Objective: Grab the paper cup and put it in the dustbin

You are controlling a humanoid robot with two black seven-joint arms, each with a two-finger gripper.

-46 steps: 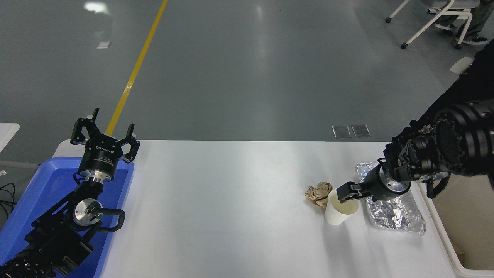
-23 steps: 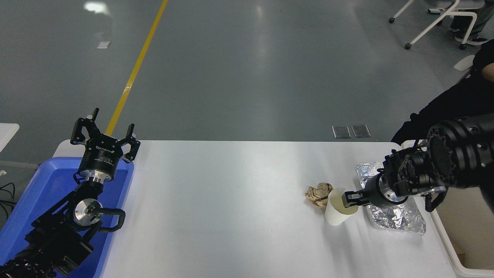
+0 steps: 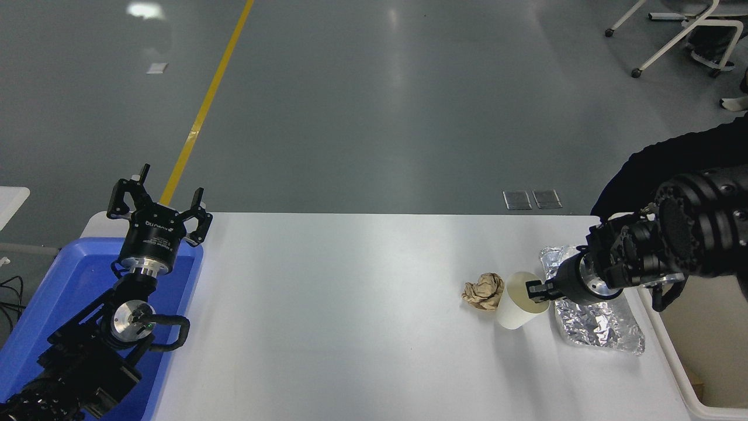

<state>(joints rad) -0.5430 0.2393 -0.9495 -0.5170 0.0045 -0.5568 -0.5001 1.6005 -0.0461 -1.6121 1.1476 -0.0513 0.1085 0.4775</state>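
Paper cup (image 3: pixel 519 308) sits toward the right part of the white surface (image 3: pixel 350 327), tilted so that its wide round rim faces up and to the right and its narrow base points down and to the left; its cream inside shows; whether the base touches the surface or hangs just above it cannot be told; the right end effector (image 3: pixel 539 290) comes in from the right edge and has its black fingers pinched on the near right part of the cup's rim, one finger seeming to reach inside the mouth; just left of the cup lies a crumpled brown paper ball (image 3: pixel 484 290), close beside it, and contact between the two cannot be made out; just right of the cup lies a crinkled silver foil tray (image 3: pixel 596 324), partly covered by the right arm's wrist; the dustbin (image 3: pixel 678 368) shows at the lower right corner as a thick off-white rim and a beige inner wall, standing beyond the right edge of the surface and apart from the cup; the left end effector (image 3: pixel 156 202) is parked at the lower left above a blue plastic tray (image 3: pixel 76 280), pointing away from the camera with its fingers spread and holding nothing; a dark sleeve (image 3: pixel 666 161) of a person shows at the right edge behind the right arm.
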